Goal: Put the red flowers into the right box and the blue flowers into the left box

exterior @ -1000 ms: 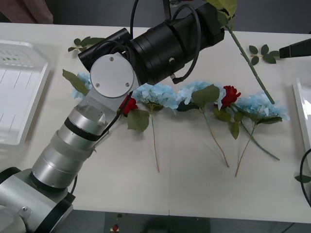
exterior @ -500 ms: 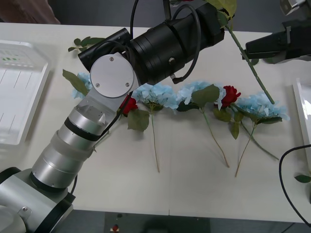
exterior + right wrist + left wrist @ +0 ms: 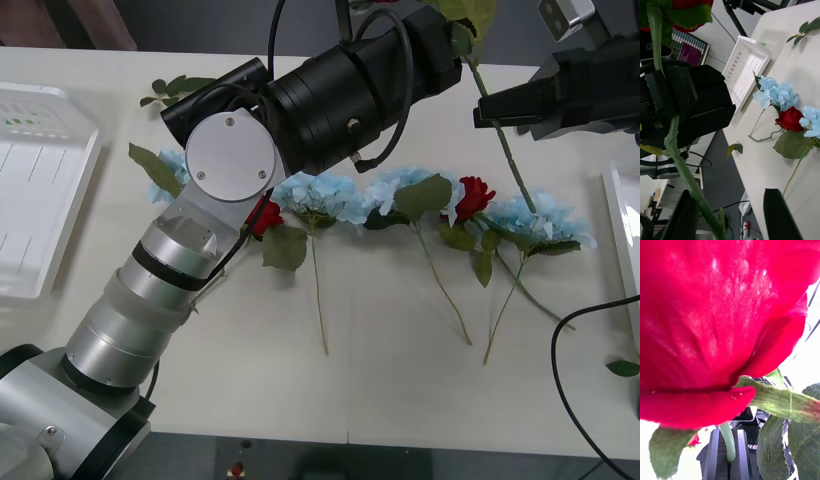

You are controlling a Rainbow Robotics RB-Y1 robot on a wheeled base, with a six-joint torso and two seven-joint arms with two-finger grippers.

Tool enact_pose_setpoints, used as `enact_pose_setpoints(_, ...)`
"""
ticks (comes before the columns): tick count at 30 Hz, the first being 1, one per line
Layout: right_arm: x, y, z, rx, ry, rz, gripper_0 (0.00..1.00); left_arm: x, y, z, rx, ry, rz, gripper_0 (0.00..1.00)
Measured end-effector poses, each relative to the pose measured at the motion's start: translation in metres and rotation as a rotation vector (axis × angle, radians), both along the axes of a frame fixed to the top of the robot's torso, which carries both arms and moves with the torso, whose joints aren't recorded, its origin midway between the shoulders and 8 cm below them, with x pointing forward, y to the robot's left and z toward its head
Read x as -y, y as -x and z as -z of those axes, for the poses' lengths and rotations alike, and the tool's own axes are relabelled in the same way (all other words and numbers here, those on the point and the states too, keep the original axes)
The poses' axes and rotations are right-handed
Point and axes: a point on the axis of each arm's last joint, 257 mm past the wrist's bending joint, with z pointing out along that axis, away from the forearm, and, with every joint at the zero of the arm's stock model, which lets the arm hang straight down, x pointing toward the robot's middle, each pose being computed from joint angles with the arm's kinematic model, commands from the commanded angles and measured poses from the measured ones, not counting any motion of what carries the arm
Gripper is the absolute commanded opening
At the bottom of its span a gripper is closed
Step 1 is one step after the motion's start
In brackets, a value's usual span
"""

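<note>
A pale table (image 3: 380, 400) carries a row of flowers, with dark room behind it. The left box (image 3: 40, 190) sits at the table's left edge and the right box (image 3: 618, 230) shows as a white rim at the right edge. On the table lie blue flowers (image 3: 322, 195) mixed with red flowers (image 3: 473, 197), and a loose leaf sprig (image 3: 178, 88) near the far edge.

The left gripper (image 3: 729, 455) is raised above the middle of the table, its jaws clenched on the stem of a red rose (image 3: 715, 315) whose head sits right up against the wrist camera. The stem (image 3: 505, 150) hangs down and to the right across the front view, its tip over a blue flower. The right gripper (image 3: 733, 213) has its jaws released, one on each side of that stem (image 3: 681, 165), so this looks like a hand-over of the rose towards the right box.

To do it well, the right jaws should close squarely on bare stem, clear of the leaves, before the left jaws let go. The left arm should hold steady meanwhile, since the thin stem bends easily and could slip out sideways. Releasing too early would drop the rose among the blue flowers.
</note>
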Motion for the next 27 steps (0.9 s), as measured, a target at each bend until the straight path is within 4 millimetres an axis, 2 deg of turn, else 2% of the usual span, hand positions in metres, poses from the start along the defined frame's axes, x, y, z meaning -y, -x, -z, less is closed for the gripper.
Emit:
enact_pose_setpoints(9,-0.0103,0.0092,-0.0002,-0.05,-0.014,-0.036,0.0,-0.0032,-0.0045,-0.0003,-0.002,0.008,-0.015,0.0)
enact_pose_setpoints(10,-0.0101,0.0092,-0.0006,-0.052,-0.016,-0.035,0.0,-0.004,-0.0058,0.0011,-0.004,0.005,-0.018,0.02)
enact_pose_setpoints(11,-0.0101,0.0092,-0.0006,-0.055,-0.016,-0.034,0.0,-0.0048,-0.0067,0.0022,-0.004,0.003,-0.02,0.29)
enact_pose_setpoints(12,-0.0101,0.0092,-0.0006,-0.056,-0.016,-0.033,0.0,-0.0055,-0.0074,0.0029,-0.004,0.0,-0.021,0.62)
enact_pose_setpoints(14,-0.0101,0.0092,-0.0007,-0.06,-0.016,-0.032,0.0,-0.0063,-0.0079,0.0038,-0.004,-0.003,-0.022,0.89)
enact_pose_setpoints(15,-0.0102,0.0091,-0.0007,-0.062,-0.016,-0.032,0.0,-0.0063,-0.0079,0.0038,-0.004,-0.003,-0.022,0.98)
enact_pose_setpoints(27,-0.0108,0.0094,-0.002,-0.065,-0.013,-0.031,0.0,-0.0062,-0.0079,0.0038,-0.004,-0.003,-0.022,1.0)
